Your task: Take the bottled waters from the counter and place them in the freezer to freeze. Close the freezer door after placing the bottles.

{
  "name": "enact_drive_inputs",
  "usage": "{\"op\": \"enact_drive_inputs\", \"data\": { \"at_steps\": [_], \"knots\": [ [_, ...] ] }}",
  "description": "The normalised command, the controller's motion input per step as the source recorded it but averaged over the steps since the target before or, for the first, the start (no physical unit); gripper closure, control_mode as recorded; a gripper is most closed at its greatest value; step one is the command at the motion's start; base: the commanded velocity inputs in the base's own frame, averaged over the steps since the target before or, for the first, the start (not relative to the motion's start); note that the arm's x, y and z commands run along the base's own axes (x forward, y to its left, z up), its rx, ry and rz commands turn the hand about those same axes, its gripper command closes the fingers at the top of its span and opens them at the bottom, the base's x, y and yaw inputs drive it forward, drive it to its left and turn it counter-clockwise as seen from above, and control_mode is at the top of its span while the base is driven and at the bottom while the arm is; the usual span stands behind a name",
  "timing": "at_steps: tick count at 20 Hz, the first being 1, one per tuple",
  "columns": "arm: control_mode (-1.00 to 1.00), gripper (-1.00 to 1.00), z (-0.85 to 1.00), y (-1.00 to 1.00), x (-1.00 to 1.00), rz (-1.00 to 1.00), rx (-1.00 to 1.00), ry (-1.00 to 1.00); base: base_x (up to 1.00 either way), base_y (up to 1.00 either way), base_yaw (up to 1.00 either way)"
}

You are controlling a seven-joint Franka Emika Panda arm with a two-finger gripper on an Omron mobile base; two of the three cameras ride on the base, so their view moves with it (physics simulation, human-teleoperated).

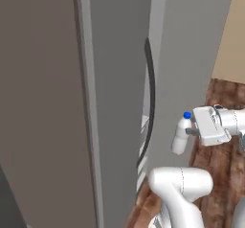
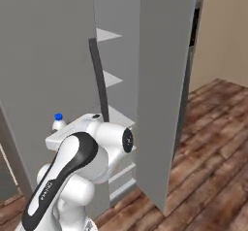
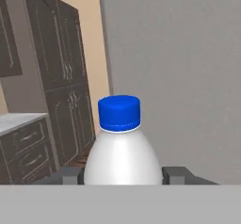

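Note:
My gripper [image 1: 190, 132] is shut on the whitish bottled water [image 1: 180, 137], which stands upright in the air with its blue cap [image 1: 187, 115] up. It hangs just in front of the freezer's open door panel [image 1: 186, 54]. In the hand view the bottle [image 3: 122, 157] sits between my two fingers [image 3: 178, 175], facing a plain grey panel [image 3: 179, 53]. From the right base view the freezer door [image 2: 164, 94] stands swung open and pale shelves [image 2: 112, 79] show inside. The bottle's cap [image 2: 58, 117] peeks over my arm. The second, darker bottle is out of view.
A long dark vertical handle [image 1: 151, 97] runs down the other grey door. Dark cabinets [image 3: 61, 68] and a bit of marble counter [image 3: 19, 119] with drawers lie off to the hand view's left. Brown wood floor [image 2: 208, 142] spreads to the right of the freezer.

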Motion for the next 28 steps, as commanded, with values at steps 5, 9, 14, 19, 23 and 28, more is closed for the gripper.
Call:
{"op": "enact_drive_inputs", "data": {
  "at_steps": [5,9,14,19,23,28],
  "knots": [
    [1.00,1.00,0.00,0.00,0.00,0.00,0.00,0.00,0.04,-0.61,0.49],
    [1.00,1.00,0.00,0.00,0.00,0.00,0.00,0.00,0.01,-0.59,0.37],
    [1.00,1.00,0.00,0.00,0.00,0.00,0.00,0.00,0.06,-0.58,0.12],
    [1.00,1.00,0.00,0.00,0.00,0.00,0.00,0.00,0.19,-0.50,0.00],
    [1.00,1.00,0.00,0.00,0.00,0.00,0.00,0.00,0.08,-0.39,0.00],
    [1.00,1.00,0.00,0.00,0.00,0.00,0.00,0.00,0.00,-0.30,0.00]
  ]
}}
